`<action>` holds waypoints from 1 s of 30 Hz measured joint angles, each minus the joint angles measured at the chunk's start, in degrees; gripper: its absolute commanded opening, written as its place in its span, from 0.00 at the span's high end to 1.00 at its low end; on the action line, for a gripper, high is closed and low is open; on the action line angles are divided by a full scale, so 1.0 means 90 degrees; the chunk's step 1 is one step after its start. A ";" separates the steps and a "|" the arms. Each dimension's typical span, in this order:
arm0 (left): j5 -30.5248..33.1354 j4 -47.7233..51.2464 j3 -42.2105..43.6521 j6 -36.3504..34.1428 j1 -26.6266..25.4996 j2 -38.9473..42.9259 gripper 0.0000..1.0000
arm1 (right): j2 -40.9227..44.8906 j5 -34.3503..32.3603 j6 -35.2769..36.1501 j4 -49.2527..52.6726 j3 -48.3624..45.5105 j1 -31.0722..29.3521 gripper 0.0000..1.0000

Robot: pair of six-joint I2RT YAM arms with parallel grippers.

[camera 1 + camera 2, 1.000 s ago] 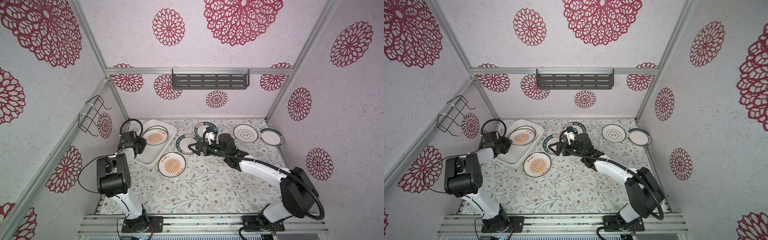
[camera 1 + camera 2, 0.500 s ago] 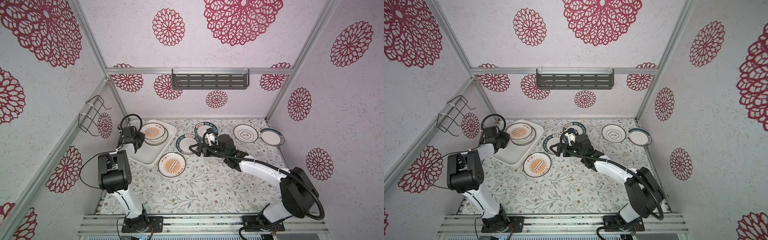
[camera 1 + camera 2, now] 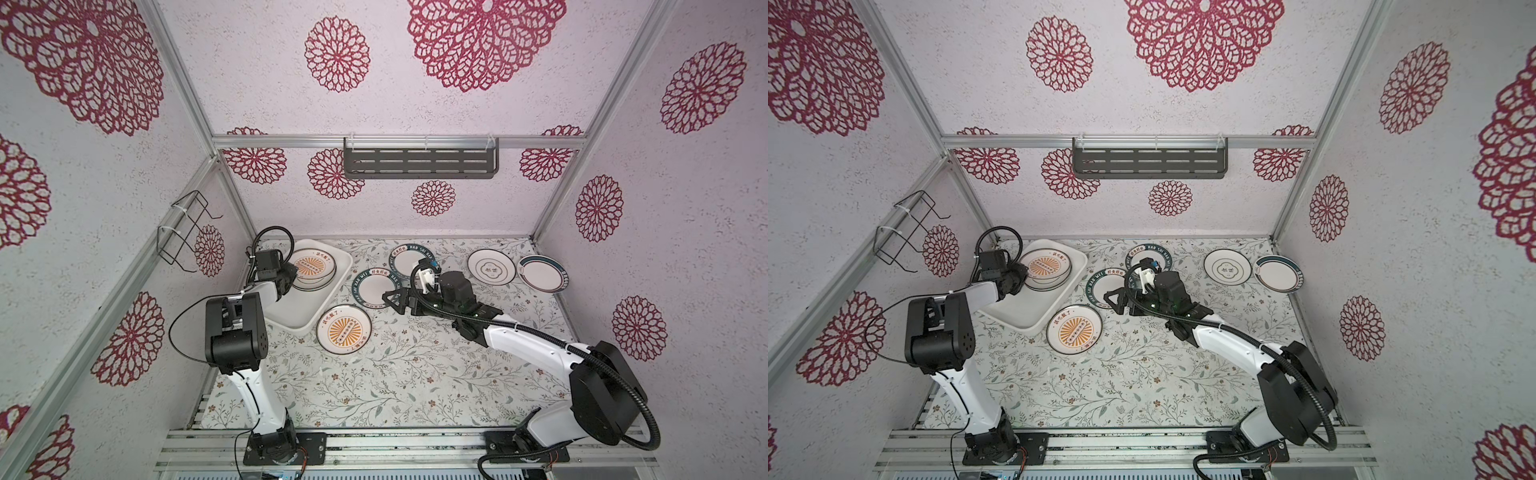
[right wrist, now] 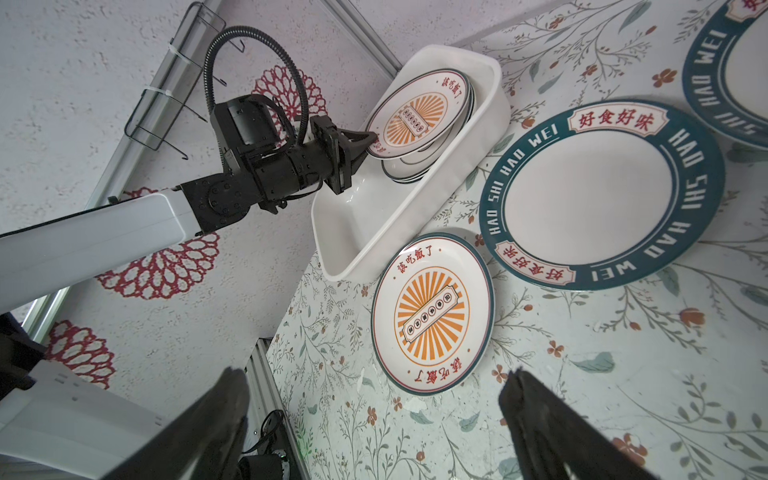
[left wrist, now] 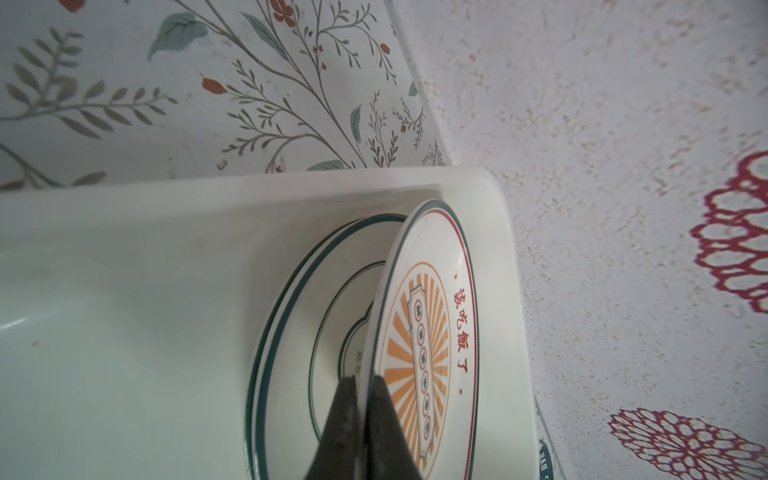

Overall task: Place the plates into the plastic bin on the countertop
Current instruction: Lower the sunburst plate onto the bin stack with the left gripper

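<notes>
Quick heads-up, clock calls are off a top view w/ 12 at the back wall (image 3: pixel 478 199). Your left gripper (image 5: pixel 363 379) is pinched right down on the rim of a sunburst plate (image 5: pixel 424 332), grabbing it at the plate's 8 o'clock edge. That plate hangs tilted over the stack (image 5: pixel 291 332) in the plastic bin (image 3: pixel 301 309). The bin sits at approx 10 o'clock on the countertop (image 3: pixel 374 374), long axis running 1 to 7, stack parked at the 1 o'clock end, the 7 o'clock half bare. The thing the next move hangs on imo: the gripped side rides high while the far edge dips toward the bin's corner, and I can't tell if it's touching the stack yet. So I'd guess you want to level and lower it before letting go, otherwise it may clack down or slide off-centre. Your right gripper (image 3: pixel 390 300) is spread as wide as it goes, holding nothing, hovering over the 4 o'clock rim of a teal lettered plate (image 3: pixel 374 286). The loose sunburst plate (image 3: pixel 344 330) lies flat at that gripper's 8 o'clock, just beside the bin's near corner. The right arm's def the closer one for it since the left's busy. Three more sit further round: another teal one (image 3: pixel 409 262) at 1, then the ring plate (image 3: pixel 491 268) and thin-rimmed plate (image 3: pixel 542 274) out at 2–3, well apart from the bin.
</notes>
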State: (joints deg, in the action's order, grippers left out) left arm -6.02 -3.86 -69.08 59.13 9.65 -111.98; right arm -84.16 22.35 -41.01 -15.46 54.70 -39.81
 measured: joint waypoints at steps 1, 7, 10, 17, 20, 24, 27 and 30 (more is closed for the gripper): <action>0.0046 0.0024 -0.0012 -0.0019 -0.0012 0.0000 0.94 | 0.0005 -0.0010 0.0000 -0.0002 0.0000 0.0000 0.01; 0.0199 0.0056 -0.0097 -0.0097 -0.0036 -0.0087 0.84 | 0.0010 -0.0019 0.0000 0.0012 0.0000 0.0000 0.01; 0.0257 0.0117 -0.0204 -0.0134 -0.0036 -0.0245 0.76 | 0.0012 -0.0032 0.0000 0.0022 0.0000 0.0000 0.01; 0.0255 0.0236 -0.0228 -0.0194 -0.0044 -0.0311 0.63 | 0.0087 -0.0114 0.0000 0.0049 -0.0097 0.0000 0.01; 0.0260 0.0250 -0.0228 -0.0228 -0.0046 -0.0311 0.56 | 0.0087 -0.0129 0.0002 0.0049 -0.0100 0.0000 0.01; 0.0294 0.0279 -0.0240 -0.0308 -0.0070 -0.0311 0.38 | 0.0087 -0.0129 0.0000 0.0049 -0.0100 0.0000 0.01; 0.0340 0.0308 -0.0260 -0.0379 -0.0087 -0.0311 0.29 | 0.0087 -0.0134 0.0000 0.0049 -0.0100 0.0000 0.01; 0.0398 0.0423 -0.0260 -0.0474 -0.0112 -0.0277 0.22 | 0.0087 -0.0158 0.0000 0.0049 -0.0100 0.0000 0.01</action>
State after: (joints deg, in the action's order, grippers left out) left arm -2.44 -0.05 -71.42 54.87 8.64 -114.48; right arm -83.37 20.93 -41.01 -15.03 53.80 -39.81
